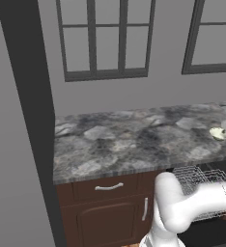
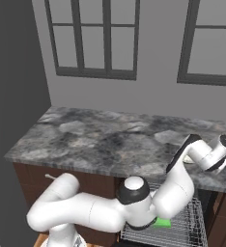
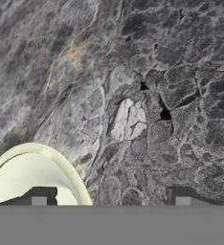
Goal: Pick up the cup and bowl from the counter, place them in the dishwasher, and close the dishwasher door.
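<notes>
Hand (image 3: 109, 201): open, one finger over the bowl (image 3: 32, 174), nothing held
Bowl: on worktop (image 1: 134, 140)
Cup (image 2: 163, 222): in dishwasher rack (image 2: 192, 226)

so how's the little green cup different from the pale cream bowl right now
Colour: the bright green cup is vivid, while the shallow cream-yellow bowl is pale with a whitish rim.
Place: the cup already sits in the silver wire dishwasher rack, partly hidden behind the arm; the bowl still rests on the mottled grey stone counter.
Attention: the gripper straddles the bowl's rim, one fingertip inside it; the cup lies well away from the gripper.
</notes>
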